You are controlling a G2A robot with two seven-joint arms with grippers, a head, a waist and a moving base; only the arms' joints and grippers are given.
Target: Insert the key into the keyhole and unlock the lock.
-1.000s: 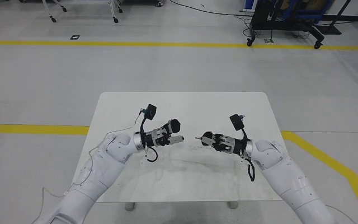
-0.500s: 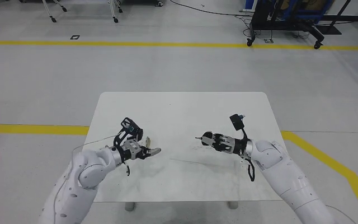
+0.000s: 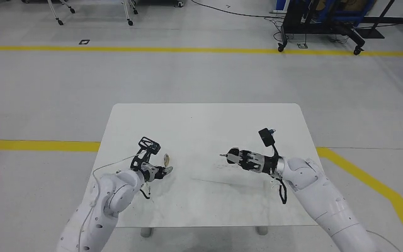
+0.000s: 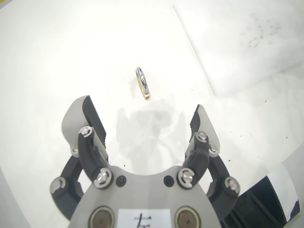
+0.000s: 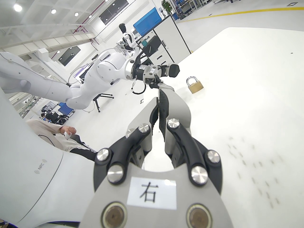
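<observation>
- Lock (image 4: 142,83) looks like rigid, slick, heavy-ish brass; I'd pinch the flat body, not the shackle.
- Left end effector (image 4: 142,106) released just beside it; right end effector (image 5: 159,96) clenched on key (image 3: 222,155).

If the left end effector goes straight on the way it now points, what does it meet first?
Probably the small brass padlock with a silver shackle, on the white table just ahead of the left end effector, in line with the gap between its open fingers. Depth is unclear.
</observation>
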